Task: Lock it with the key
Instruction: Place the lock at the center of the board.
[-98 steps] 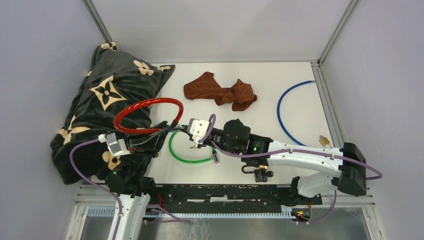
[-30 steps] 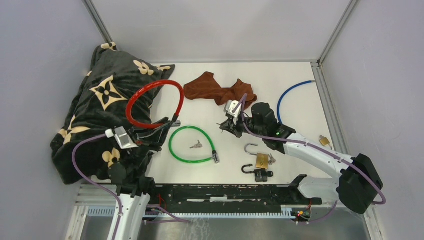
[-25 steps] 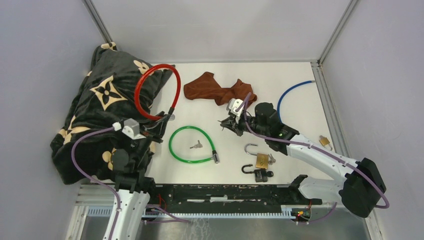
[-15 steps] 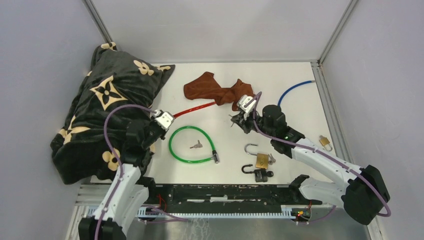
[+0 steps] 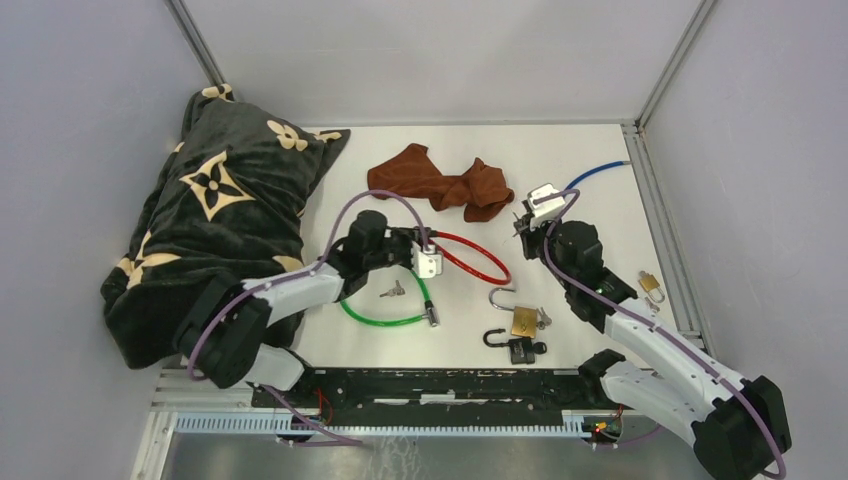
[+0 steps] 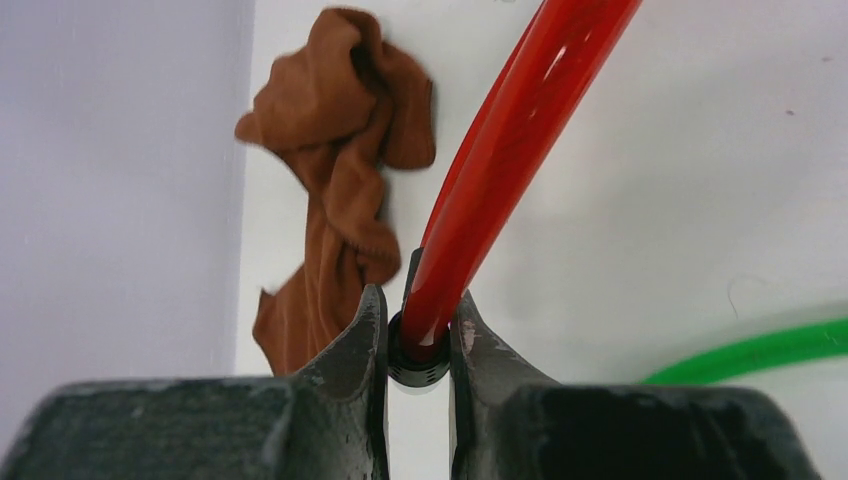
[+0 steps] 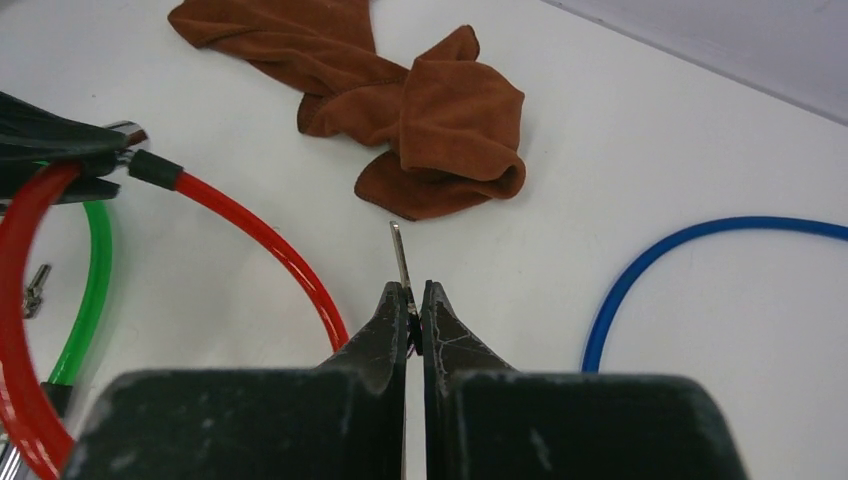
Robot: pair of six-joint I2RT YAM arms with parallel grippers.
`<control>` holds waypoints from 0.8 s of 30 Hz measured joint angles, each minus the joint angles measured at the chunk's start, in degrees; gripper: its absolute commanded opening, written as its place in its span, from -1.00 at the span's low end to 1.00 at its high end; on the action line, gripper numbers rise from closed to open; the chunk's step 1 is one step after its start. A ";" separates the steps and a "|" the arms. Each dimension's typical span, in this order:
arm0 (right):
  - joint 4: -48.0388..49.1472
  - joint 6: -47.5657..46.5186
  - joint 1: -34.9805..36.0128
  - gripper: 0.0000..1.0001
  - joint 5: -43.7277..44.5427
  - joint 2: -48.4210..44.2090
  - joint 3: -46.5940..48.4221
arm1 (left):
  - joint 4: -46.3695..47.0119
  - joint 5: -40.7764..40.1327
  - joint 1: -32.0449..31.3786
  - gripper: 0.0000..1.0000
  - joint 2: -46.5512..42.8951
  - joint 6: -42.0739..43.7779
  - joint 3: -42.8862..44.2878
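Left arm [image 5: 290, 290]: stretched out low and to the right, wrist turned rightward.
Left gripper [image 6: 415, 312]: jaws nearly together, clamped on the black end of the red cable [image 6: 500, 150].
Right arm [image 5: 650, 345]: reached forward along the right side.
Right gripper [image 7: 413, 300]: fingers pressed together, pinching the key [image 7: 400, 255], which pointed ahead.

The surface [image 5: 600, 150] is white, set within pale grey walls [image 5: 420, 60]. The blanket [image 5: 220, 220] is black with a cream pattern of four-petalled flowers and pointed stars. The crumpled cloth [image 5: 440, 185] is rust brown. The red cable lock [image 5: 480, 255] is glossy, with a black collar at its end. The green cable lock [image 5: 385, 318] is bright, and the blue cable [image 5: 600, 172] is royal blue. The key [image 7: 400, 255] is silver. The brass padlock [image 5: 524, 320] is golden, and the black padlock [image 5: 518, 349] is dark. The arms [image 5: 650, 345] are white and black, trailing purple cables [image 5: 372, 196].
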 measured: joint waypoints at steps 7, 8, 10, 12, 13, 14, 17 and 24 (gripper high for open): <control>-1.84 0.00 0.00 -1.00 -1.40 -2.80 -1.92 | 3.08 -0.48 -3.23 -0.97 15.34 9.44 9.03; -1.92 0.00 0.00 -1.00 -1.88 -2.91 -2.08 | 3.06 -0.66 -3.06 -0.97 16.83 10.05 10.23; -1.92 0.00 -0.02 -1.00 -3.89 -2.99 -2.43 | 2.99 -0.79 -2.64 -0.97 19.65 11.47 12.70; -1.55 0.04 0.00 -1.00 -6.45 -2.91 -3.08 | 2.75 -0.87 -2.14 -0.97 22.05 13.11 14.75; -1.38 0.07 0.00 -1.00 -7.52 -2.67 -3.34 | 2.67 -0.83 -1.95 -0.96 22.86 13.90 15.30; -1.20 0.11 0.00 -1.00 -8.48 -2.29 -3.54 | 2.32 -0.81 -1.86 -0.91 23.15 14.60 15.41; -0.96 0.15 0.00 -1.00 -10.71 -0.22 -3.67 | 0.13 -0.46 -1.79 -0.46 23.04 17.62 14.49; 4.87 3.69 0.00 -1.00 -18.80 10.84 -3.80 | -3.41 0.15 -2.47 0.90 17.20 25.05 4.28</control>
